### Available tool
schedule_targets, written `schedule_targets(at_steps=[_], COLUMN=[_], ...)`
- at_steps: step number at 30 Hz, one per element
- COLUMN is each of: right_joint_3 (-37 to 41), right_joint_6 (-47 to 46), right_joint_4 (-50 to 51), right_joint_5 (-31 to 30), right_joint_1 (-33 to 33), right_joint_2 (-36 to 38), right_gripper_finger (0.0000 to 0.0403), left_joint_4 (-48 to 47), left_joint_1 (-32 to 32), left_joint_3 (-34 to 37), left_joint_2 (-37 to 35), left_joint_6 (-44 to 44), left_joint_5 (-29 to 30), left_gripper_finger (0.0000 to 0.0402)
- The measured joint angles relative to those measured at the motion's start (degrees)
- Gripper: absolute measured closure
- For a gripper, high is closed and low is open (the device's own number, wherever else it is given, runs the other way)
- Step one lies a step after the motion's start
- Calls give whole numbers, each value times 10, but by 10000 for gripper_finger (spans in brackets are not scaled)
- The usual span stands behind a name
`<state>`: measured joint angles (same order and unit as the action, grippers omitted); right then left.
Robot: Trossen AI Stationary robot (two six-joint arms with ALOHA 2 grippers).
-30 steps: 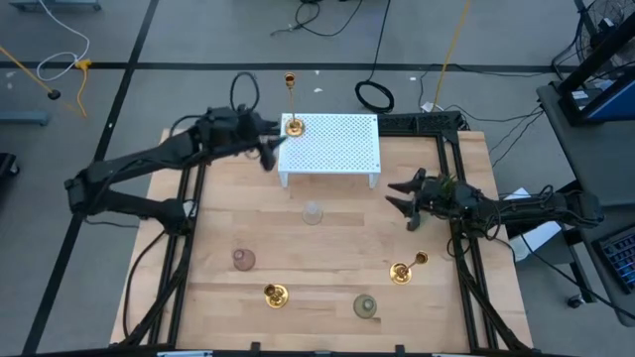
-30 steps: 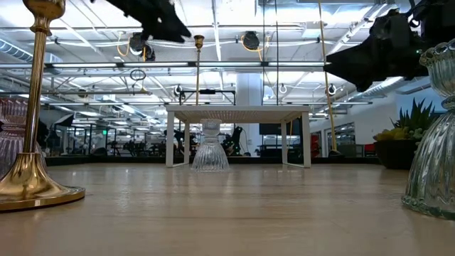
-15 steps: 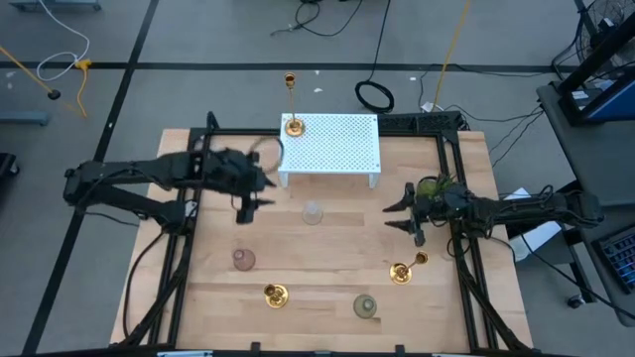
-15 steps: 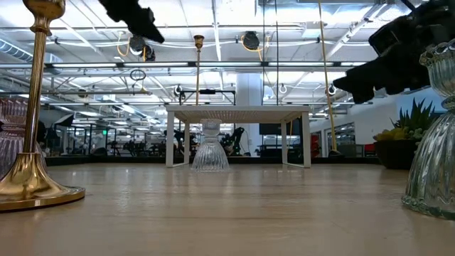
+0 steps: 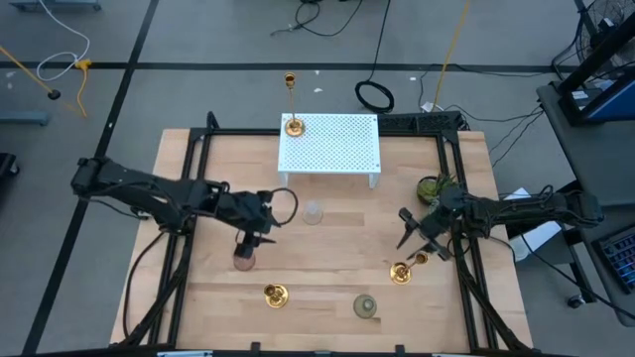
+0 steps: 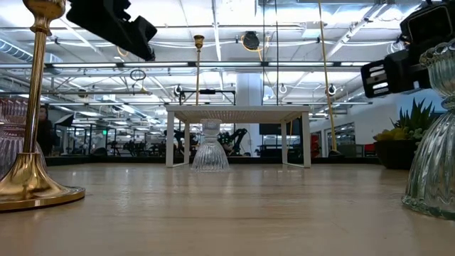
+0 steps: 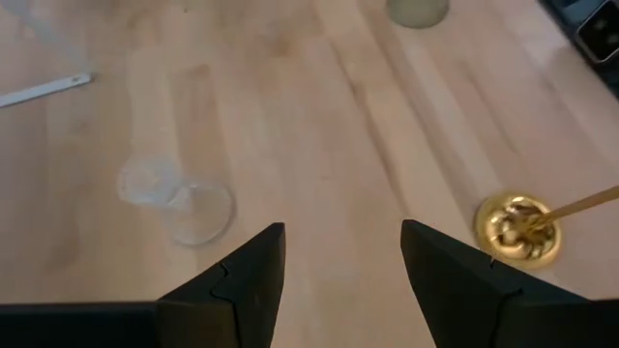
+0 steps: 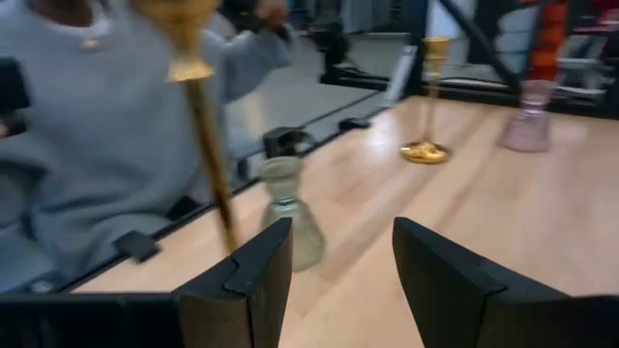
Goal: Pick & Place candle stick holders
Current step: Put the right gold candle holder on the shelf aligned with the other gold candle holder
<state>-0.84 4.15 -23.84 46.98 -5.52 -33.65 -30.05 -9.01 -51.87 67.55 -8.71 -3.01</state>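
Observation:
My left gripper [image 5: 256,238] [image 7: 338,280] is open and empty, just beyond the pink glass holder [image 5: 243,260]. My right gripper [image 5: 410,238] [image 8: 338,280] is open and empty, just beyond the right-hand gold candlestick [image 5: 402,270] [image 8: 208,126], which stands on its round base. A second gold candlestick [image 5: 275,294] and a greenish glass holder [image 5: 365,305] stand near the table's near edge. A clear glass holder [image 5: 314,212] [image 7: 179,198] stands mid-table. The tallest gold candlestick [image 5: 292,124] stands on the left far corner of the white perforated stand [image 5: 332,147].
A small green potted plant [image 5: 432,188] stands at the table's right side, behind my right gripper. Black frame rails [image 5: 193,188] run along the table's left and right edges. A person in grey [image 8: 87,145] shows beyond the near edge in the right wrist view.
My left gripper has gone from the white stand's left far corner toward the near edge and down, to beside the pink holder. My right gripper has gone toward the near edge, closer to the right-hand gold candlestick, and has turned. No holder has moved.

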Motion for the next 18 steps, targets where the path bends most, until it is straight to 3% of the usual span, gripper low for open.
schedule_targets(at_steps=[10, 18], right_joint_3=[0, 0], right_joint_6=[-2, 10], right_joint_4=[15, -6], right_joint_5=[99, 99], right_joint_1=[0, 33], right_joint_2=[0, 0], right_gripper_finger=[232, 232], left_joint_4=[41, 43], left_joint_1=[-35, -46], left_joint_3=[8, 8], left_joint_2=[0, 0], left_joint_6=[18, 30], left_joint_5=[1, 1], left_gripper_finger=[188, 188])
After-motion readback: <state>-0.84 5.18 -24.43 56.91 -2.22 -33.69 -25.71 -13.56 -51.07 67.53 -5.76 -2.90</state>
